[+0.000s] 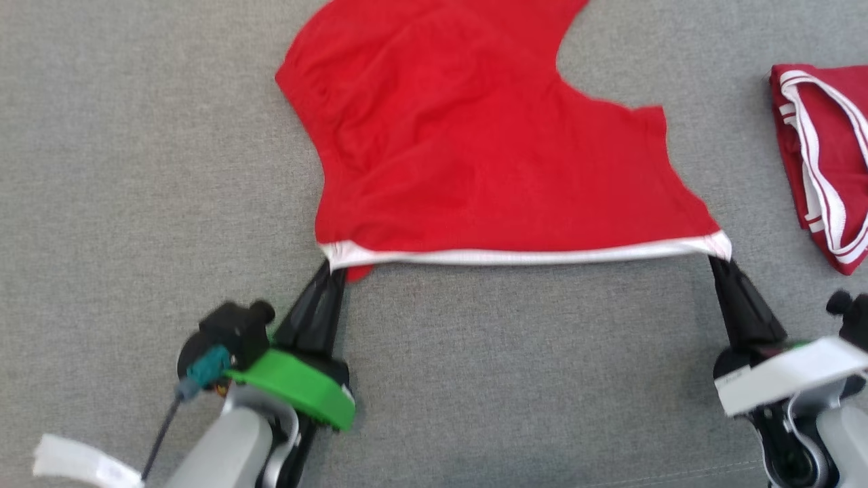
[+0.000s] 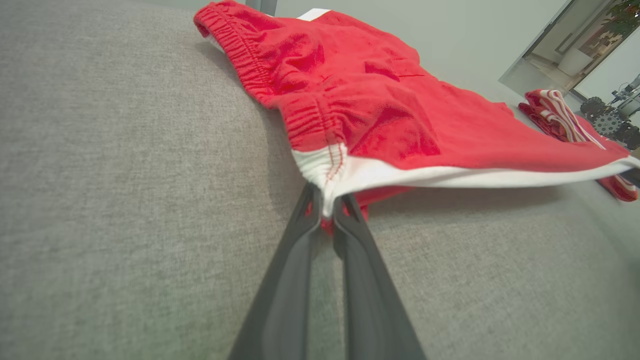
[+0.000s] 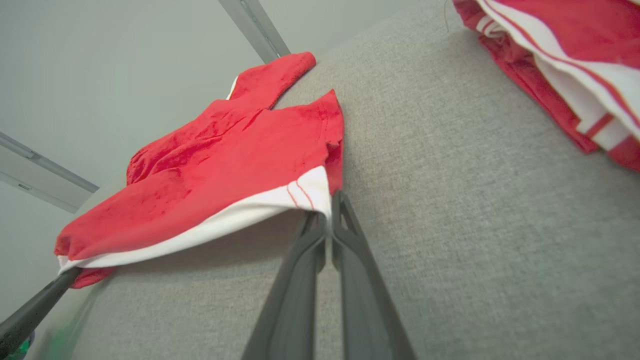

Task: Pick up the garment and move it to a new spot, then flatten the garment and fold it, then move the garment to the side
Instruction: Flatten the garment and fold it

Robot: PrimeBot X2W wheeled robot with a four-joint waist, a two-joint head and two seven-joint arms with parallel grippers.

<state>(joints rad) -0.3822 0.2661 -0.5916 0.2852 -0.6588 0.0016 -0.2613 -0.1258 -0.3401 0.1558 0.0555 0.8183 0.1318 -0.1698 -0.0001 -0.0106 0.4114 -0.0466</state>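
This looks like a robotics lab or test room rather than a home. The tabletop (image 1: 122, 169) is covered in plain grey woven cloth. The walls (image 3: 100, 65) are bare and pale, and a grey metal rail (image 3: 252, 27) runs across them. In the left wrist view a dark machine with toothed wheels (image 2: 607, 122) stands at the far right, near an opening (image 2: 555, 55) into another bright room.

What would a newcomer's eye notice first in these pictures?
The bright red garment with a white hem, spread over the upper middle of the grey surface, stands out. The left claw and right claw each pinch one corner of that hem, pulling it taut. A second red-and-white garment lies folded at the right edge.
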